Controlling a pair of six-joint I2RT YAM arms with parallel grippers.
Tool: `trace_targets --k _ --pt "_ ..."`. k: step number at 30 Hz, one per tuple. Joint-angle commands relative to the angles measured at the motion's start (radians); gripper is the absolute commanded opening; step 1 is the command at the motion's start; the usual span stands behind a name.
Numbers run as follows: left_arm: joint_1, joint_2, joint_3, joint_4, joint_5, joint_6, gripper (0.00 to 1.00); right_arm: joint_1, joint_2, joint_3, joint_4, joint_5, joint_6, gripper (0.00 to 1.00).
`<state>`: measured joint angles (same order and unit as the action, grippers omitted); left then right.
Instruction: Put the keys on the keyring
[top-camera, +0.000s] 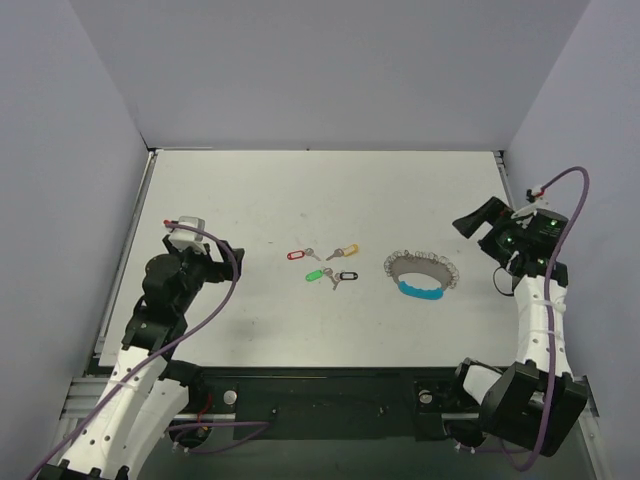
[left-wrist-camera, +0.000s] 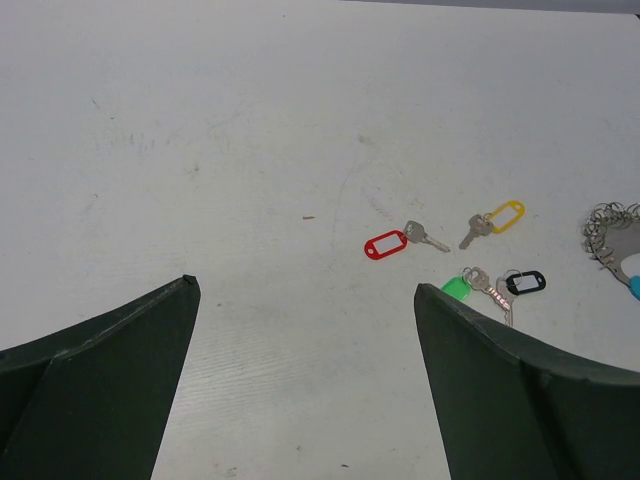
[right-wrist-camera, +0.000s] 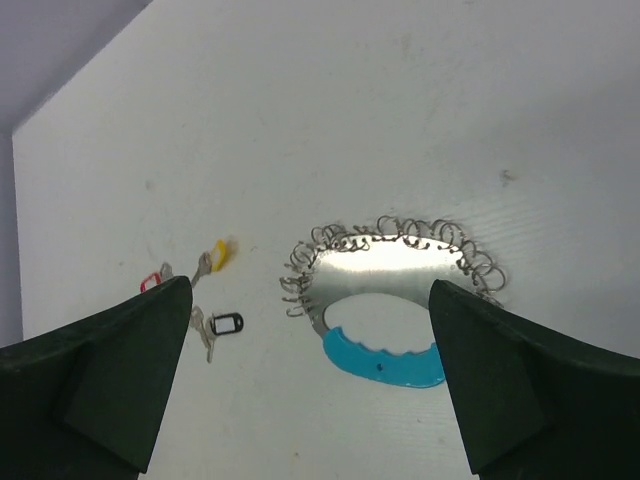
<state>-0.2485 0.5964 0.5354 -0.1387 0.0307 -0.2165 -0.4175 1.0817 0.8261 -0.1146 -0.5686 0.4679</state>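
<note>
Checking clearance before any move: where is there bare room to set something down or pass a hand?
Bare: the far half of the table behind the keys and keyring, plus the near strip in front. Crowded: the keys cluster mid-table, close beside the keyring.

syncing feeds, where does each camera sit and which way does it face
top external: high behind the near edge, looking down on the table; left gripper, right gripper show
left wrist: on left arm, facing the keys; own open fingers show
right wrist: on right arm, over the keyring; own open fingers show
shared: keys and keyring in all
</note>
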Motion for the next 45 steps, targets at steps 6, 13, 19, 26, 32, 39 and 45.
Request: trace_targets --k 6,13,19,26,32,39,45 --pt "-0.034 0.023 0.046 0.031 0.047 -0.003 1.0 0.467 -0.065 0.016 -0.304 -0.166 -0.828 1.0" --pt "-0.038 0.052 0.048 0.031 0.06 0.003 1.0 0.752 0.127 0.163 -0.508 0.016 -1.072 1.0" --pt "-0.032 0.071 0.051 0.03 0.052 0.011 1.0 0.853 0.36 0.379 -0.522 0.073 -0.87 0.99" --pt "-0.025 0.092 0.055 0.033 0.064 0.017 1.0 0.829 0.682 0.593 -0.53 0.079 -0.504 0.78" --pt "-0.021 0.103 0.058 0.034 0.067 0.022 1.0 0.798 0.839 0.674 -0.514 0.058 -0.391 0.6" --pt "-0.02 0.108 0.06 0.039 0.072 0.023 1.0 0.786 0.926 0.725 -0.473 0.041 -0.319 0.55" --pt "-0.02 0.109 0.061 0.039 0.071 0.025 1.0 0.776 1.015 0.8 -0.454 0.03 -0.258 0.5"
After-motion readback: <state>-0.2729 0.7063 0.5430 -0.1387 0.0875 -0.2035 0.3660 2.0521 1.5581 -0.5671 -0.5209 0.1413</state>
